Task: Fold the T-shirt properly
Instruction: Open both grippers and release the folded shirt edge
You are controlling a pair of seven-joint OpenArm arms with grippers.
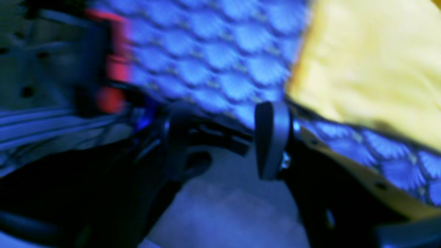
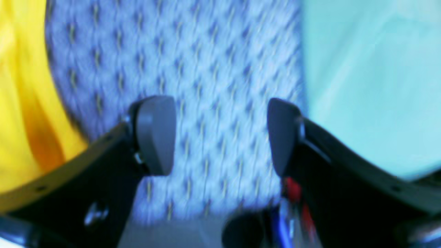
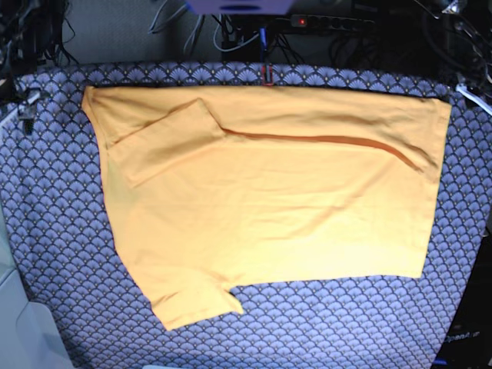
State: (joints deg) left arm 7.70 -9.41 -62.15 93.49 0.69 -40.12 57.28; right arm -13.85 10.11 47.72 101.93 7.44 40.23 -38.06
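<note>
You are looking down past the left gripper (image 1: 224,144), its picture blurred. Its two grey fingertips stand apart with nothing between them; the right-hand pad (image 1: 270,139) is sharp enough to see, the other is a dim shape. Beyond them lies the tablecloth (image 1: 213,58), blue with a repeating fan pattern. The T-shirt (image 1: 372,65), plain yellow, fills the upper right corner, its edge running diagonally across the cloth. At the far left a red patch (image 1: 115,65) shows beside dark, indistinct equipment.
</note>
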